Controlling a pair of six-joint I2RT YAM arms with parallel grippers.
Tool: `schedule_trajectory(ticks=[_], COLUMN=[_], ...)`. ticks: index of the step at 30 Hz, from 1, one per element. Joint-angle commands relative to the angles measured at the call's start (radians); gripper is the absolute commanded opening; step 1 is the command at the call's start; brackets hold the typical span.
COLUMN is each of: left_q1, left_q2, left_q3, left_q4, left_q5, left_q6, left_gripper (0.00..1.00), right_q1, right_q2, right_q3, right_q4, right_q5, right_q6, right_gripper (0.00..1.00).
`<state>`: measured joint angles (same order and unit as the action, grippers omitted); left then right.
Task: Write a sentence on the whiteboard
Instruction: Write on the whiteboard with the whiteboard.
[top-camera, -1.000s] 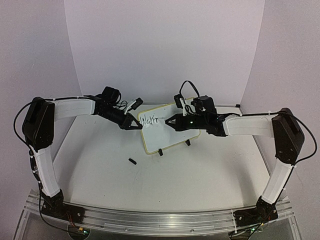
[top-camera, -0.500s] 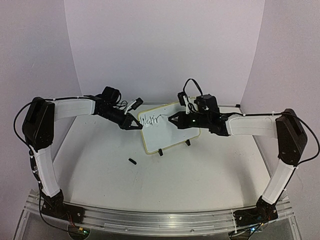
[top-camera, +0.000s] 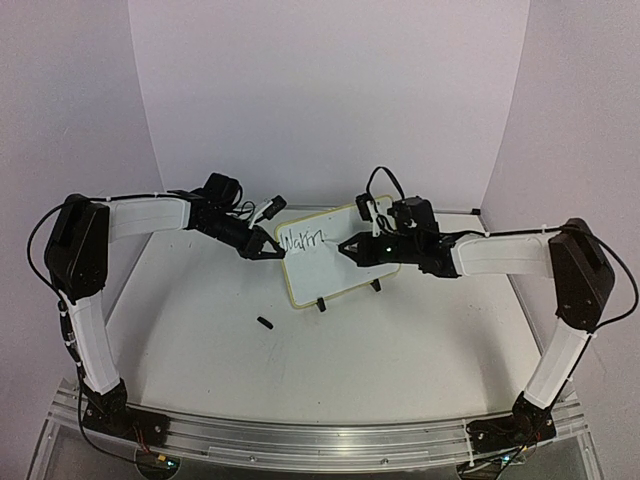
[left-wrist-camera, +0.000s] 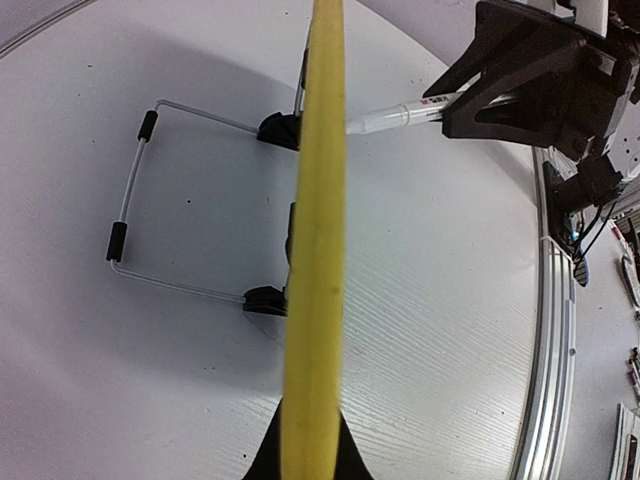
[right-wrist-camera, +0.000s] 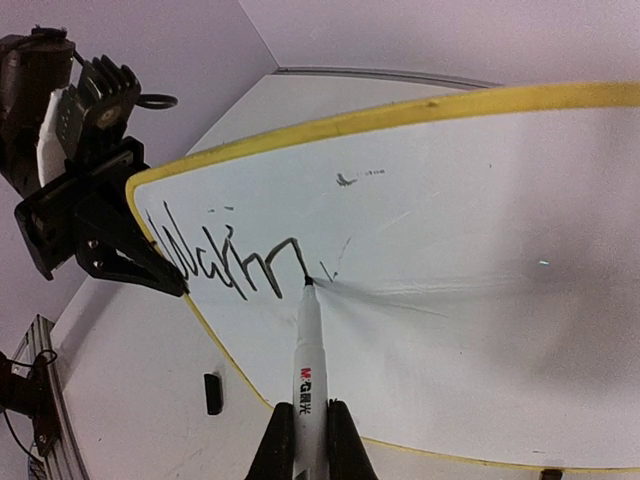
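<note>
White tabletop (top-camera: 400, 350) holds the whiteboard (top-camera: 325, 272) near its far edge, the left gripper (top-camera: 272, 252) clamped on its rim and the right gripper (top-camera: 348, 247) clenching the marker (right-wrist-camera: 306, 345), tip touching mid-word in the sentence (right-wrist-camera: 225, 262), so the next strokes likely need steady, light pressure.

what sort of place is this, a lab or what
Probably a robotics lab test cell: left arm and right arm bolted to an aluminium rail at the edge of a white table, plain backdrop panels boxing it in, a small whiteboard standing between them.

Robot lab: white backdrop (top-camera: 330, 100), aluminium mounting rail (top-camera: 320, 438).
</note>
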<state>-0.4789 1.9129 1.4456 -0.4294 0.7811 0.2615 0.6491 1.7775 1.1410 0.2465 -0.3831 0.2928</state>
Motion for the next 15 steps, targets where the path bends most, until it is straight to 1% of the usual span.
schedule_trajectory(ticks=[1, 10, 15], left_q1=[-0.041, -0.042, -0.041], left_q2=[0.052, 0.051, 0.049], left_q3=[-0.005, -0.005, -0.005], left_q4=[-0.122, -0.121, -0.122], left_q5=[-0.028, -0.029, -0.031], left_q6=[0.013, 0.012, 0.012], left_gripper=[0.00, 0.00, 0.00], right_q1=[-0.005, -0.005, -0.006], right_q2=[-0.024, -0.086, -0.075], right_q3=[-0.009, -0.005, 0.019], right_q4=[0.014, 0.016, 0.014], right_q5=[-0.007, -0.006, 0.002], right_q6=[0.000, 0.003, -0.006], right_gripper=[0.00, 0.00, 0.00])
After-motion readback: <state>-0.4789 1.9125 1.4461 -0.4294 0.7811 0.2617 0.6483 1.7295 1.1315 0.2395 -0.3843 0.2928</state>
